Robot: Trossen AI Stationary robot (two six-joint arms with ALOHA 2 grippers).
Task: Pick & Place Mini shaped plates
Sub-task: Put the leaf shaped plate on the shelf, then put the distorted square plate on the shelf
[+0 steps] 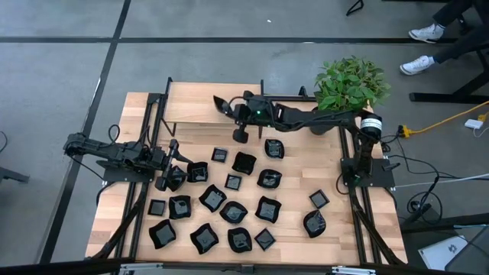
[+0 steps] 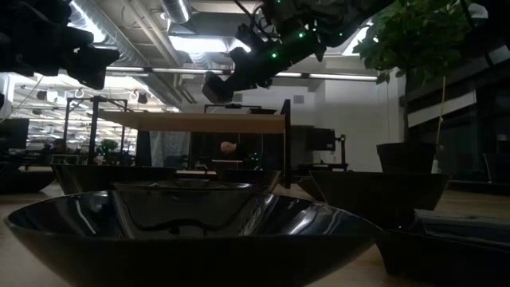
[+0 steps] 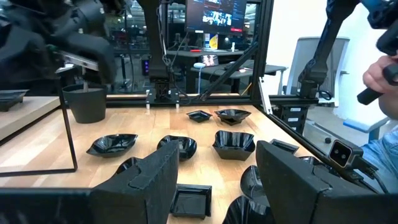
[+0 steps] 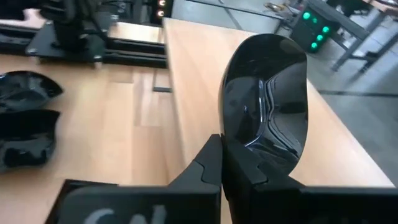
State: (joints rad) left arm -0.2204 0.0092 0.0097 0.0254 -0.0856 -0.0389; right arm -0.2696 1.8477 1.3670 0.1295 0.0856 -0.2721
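1. From above, the right gripper (image 1: 223, 105) is reaching over the raised shelf (image 1: 199, 103) toward twelve o'clock of the table (image 1: 336, 229), pinching a held plate (image 1: 219, 102) whose shape is hard to read here. The left gripper (image 1: 170, 177) is hovering at nine o'clock, fingers spread, right by the nearest dishes; it is not touching any. The other mini shaped plates (image 1: 233, 211) are lying scattered from centre down to six o'clock, some merging into dark blobs. A plant (image 1: 350, 82) is standing at one o'clock, its pot hidden by leaves. Shoes (image 1: 418, 65) of a person are showing at the top right, the body cut off.

2. At table level, one large near dish (image 2: 191, 231) is filling the foreground and blocking most of the rest. The right arm is hanging above, lit by green lamps; its fingertips are too dark to make out.

3. In the left wrist view, the left gripper's fingers (image 3: 149, 180) are standing apart with nothing between them, a square dish (image 3: 189, 200) lying beyond the gap. Part of a person is showing at the right edge, cut off.

4. In the right wrist view, the right gripper's fingers (image 4: 205, 168) are pressing together on the rim of the glossy plate (image 4: 267, 93), which is standing on edge above the pale shelf board. Its lower rim is hidden behind the fingers.
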